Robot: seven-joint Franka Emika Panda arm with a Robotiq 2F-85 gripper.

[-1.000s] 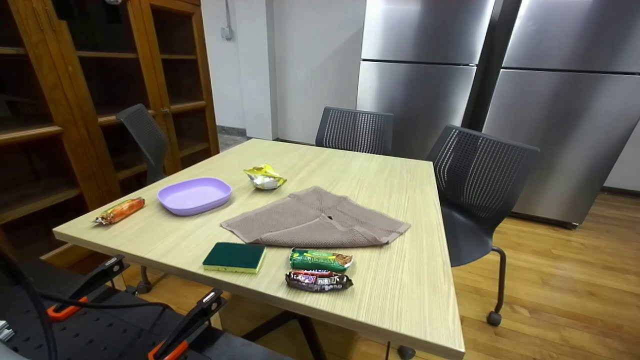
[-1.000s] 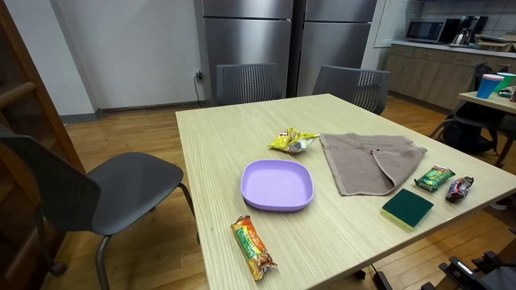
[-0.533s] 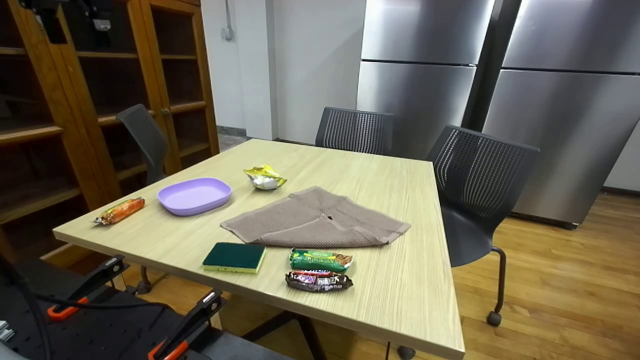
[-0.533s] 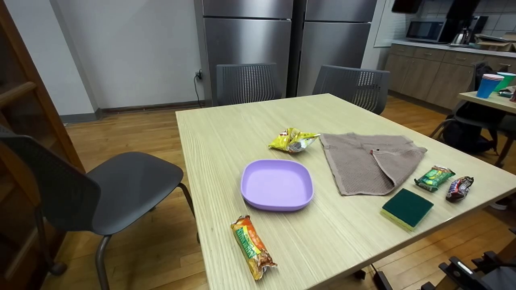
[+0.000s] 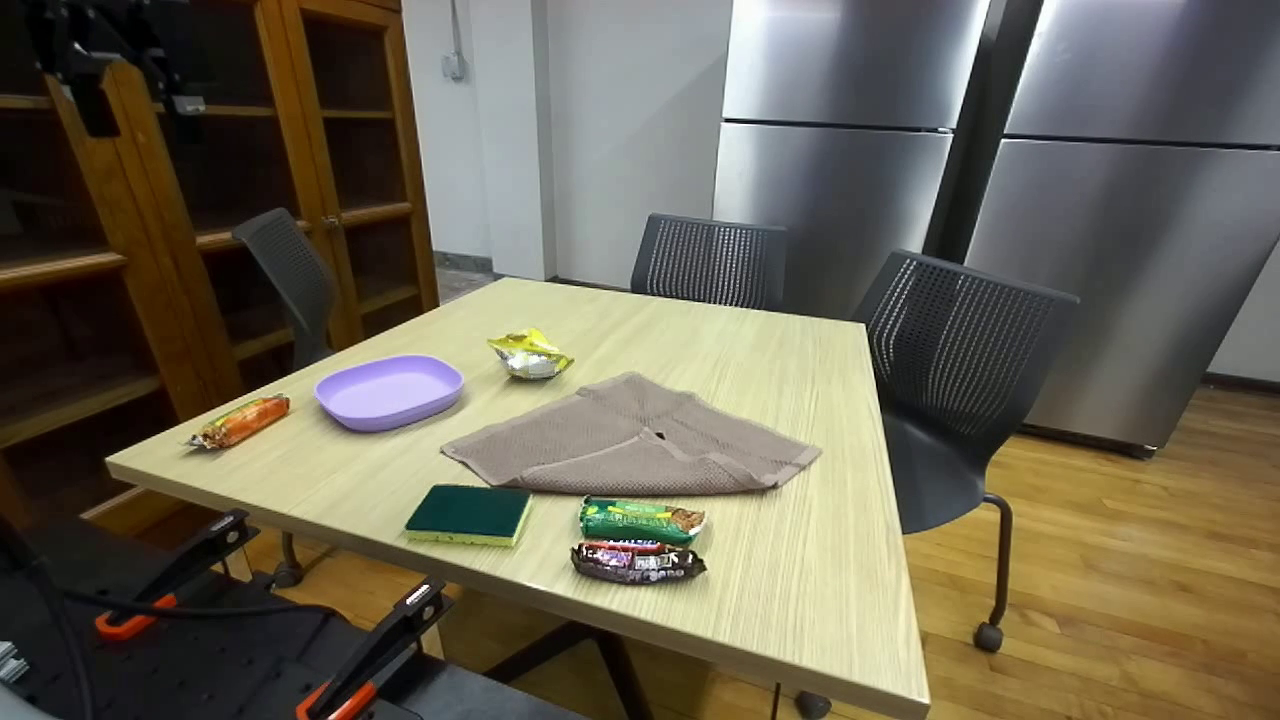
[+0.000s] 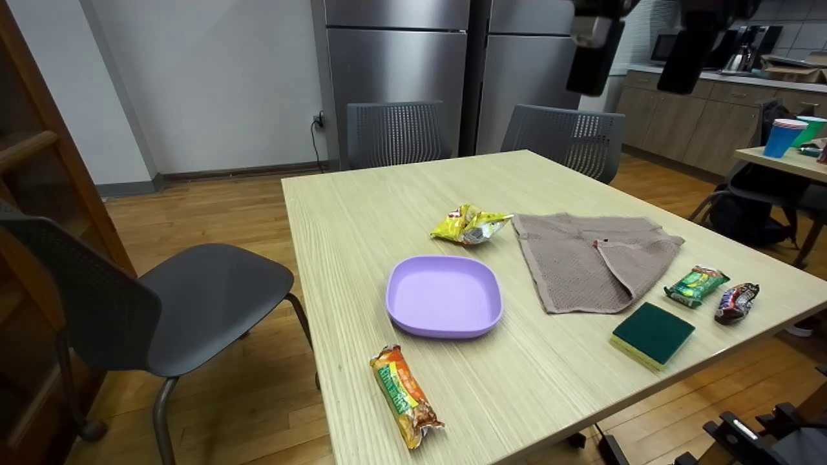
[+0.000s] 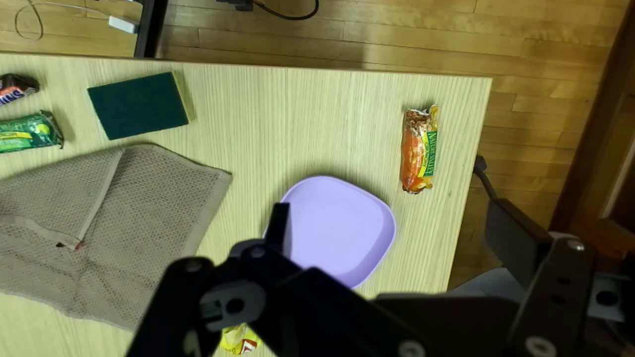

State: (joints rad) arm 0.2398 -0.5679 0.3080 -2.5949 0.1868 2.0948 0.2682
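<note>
Tool [image 6: 630,84] spread wide, lower than a second ago, purple dish [image 6: 444,297] unmoved

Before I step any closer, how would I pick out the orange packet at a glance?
Start with the pale, wood-grained table and find the purple dish on it. Next to that dish, near a table corner, lies the orange packet. Its orange colour sets it apart from the green packet and dark packet, which lie side by side beyond the sponge.
</note>
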